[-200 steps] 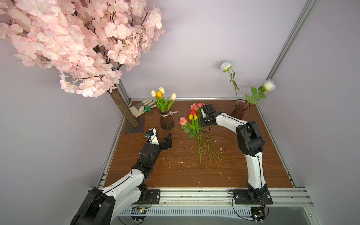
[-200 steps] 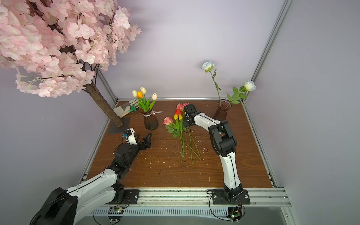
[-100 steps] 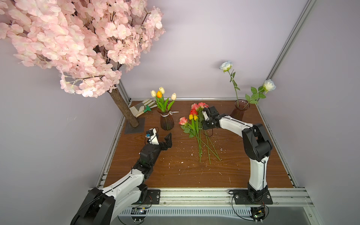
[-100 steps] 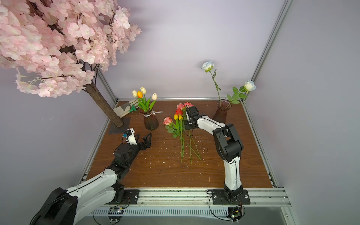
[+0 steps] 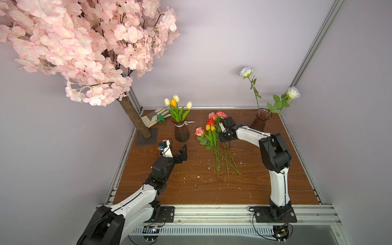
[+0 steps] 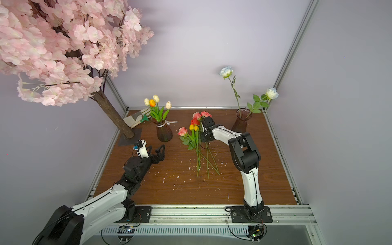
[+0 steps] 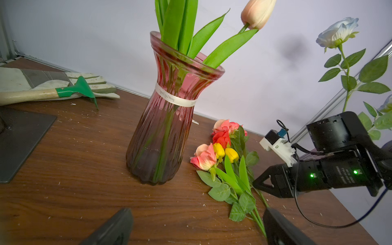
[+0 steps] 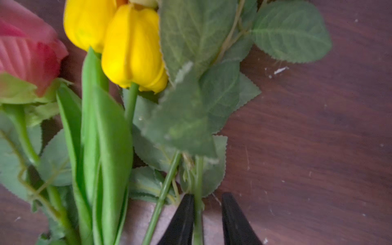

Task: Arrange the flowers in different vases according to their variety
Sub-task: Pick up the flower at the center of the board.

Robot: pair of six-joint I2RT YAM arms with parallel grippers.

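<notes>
A wooden tabletop (image 5: 265,186) is carrying a ribboned vase (image 5: 181,131) and a plain vase (image 5: 259,122) toward the back, with loose roses and tulips (image 5: 214,140) lying between them. A work glove (image 5: 151,116), green hand rake (image 5: 161,118) and dark base plate (image 5: 151,141) are sitting near the rear left corner.

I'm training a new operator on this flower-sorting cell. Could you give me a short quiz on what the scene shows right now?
1. True or false: the ribbon vase holds roses.
2. What stands in the plain vase? A) two white roses B) yellow tulips C) nothing
3. Which gripper has a stem of the loose flowers between its jaws?
Key: 1 false, it holds tulips; 2 A; 3 the right gripper.
</notes>
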